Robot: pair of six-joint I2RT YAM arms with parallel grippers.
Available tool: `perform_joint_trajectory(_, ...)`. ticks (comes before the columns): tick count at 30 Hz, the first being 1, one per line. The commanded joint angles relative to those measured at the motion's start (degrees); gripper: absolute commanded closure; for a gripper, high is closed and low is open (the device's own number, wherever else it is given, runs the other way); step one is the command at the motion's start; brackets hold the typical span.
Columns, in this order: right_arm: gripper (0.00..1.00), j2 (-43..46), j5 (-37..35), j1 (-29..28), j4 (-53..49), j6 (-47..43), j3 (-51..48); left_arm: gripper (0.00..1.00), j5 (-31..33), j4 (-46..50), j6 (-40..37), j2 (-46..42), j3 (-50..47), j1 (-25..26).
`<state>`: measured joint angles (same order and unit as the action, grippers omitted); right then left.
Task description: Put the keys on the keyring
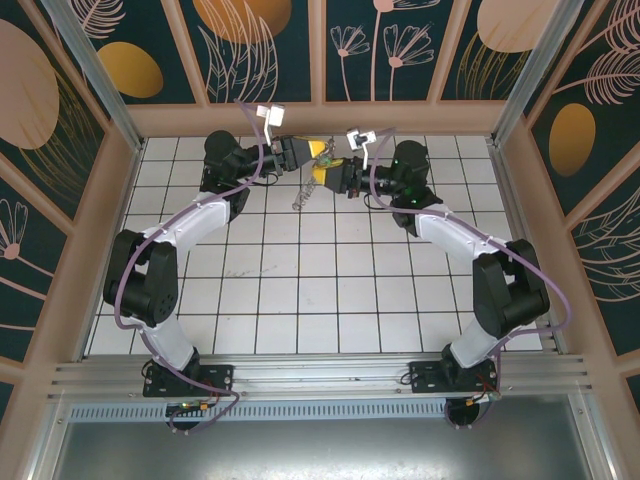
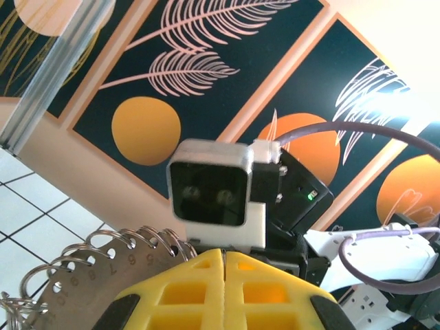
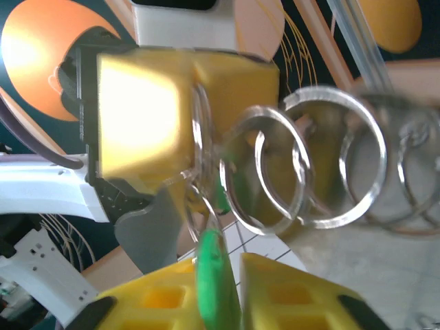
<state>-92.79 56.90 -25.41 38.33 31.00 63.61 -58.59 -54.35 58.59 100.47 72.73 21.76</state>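
Note:
At the back centre, my left gripper and right gripper meet tip to tip above the tiles. The left gripper is shut on the keyring's thin grey plate, whose silvery loops fan out to the left. In the right wrist view the loops hang close in front, blurred. The green-headed key stands between the yellow fingers of my right gripper, leaning on the left finger with a gap to the right one. Its top reaches a small loop; I cannot tell whether it is threaded.
A white tiled floor lies below, boxed in by patterned walls and aluminium posts. Part of the keyring dangles under the grippers. The right wrist's camera housing sits directly in front of the left fingers.

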Motion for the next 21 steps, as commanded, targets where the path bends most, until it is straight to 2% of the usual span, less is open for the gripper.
perform_joint_trajectory(1, 0.59, 1.9, -1.0, 0.5, -3.3, -1.9, -1.7, 1.0, 4.3, -6.8, 2.7, -2.6, -0.4, 0.2)
perform_joint_trajectory(7, 0.53, 11.2, -5.0, 3.7, -1.0, 1.7, -9.7, 1.0, 7.0, -11.0, 7.7, 0.0, -1.9, 0.2)
perform_joint_trajectory(12, 0.5, 16.7, -13.3, 3.8, 0.1, 5.3, -10.9, 1.0, 8.0, -13.0, 9.5, 0.0, -3.0, 0.2)
perform_joint_trajectory(16, 0.48, 16.8, -19.9, 3.8, 6.8, 12.1, -10.5, 1.0, 9.4, -12.5, 9.6, -0.7, -4.0, 0.2)
perform_joint_trajectory(21, 0.48, 11.1, -20.4, 3.0, 14.9, 20.8, -6.2, 1.0, 11.4, -10.6, 9.6, -1.3, -4.9, 0.3)
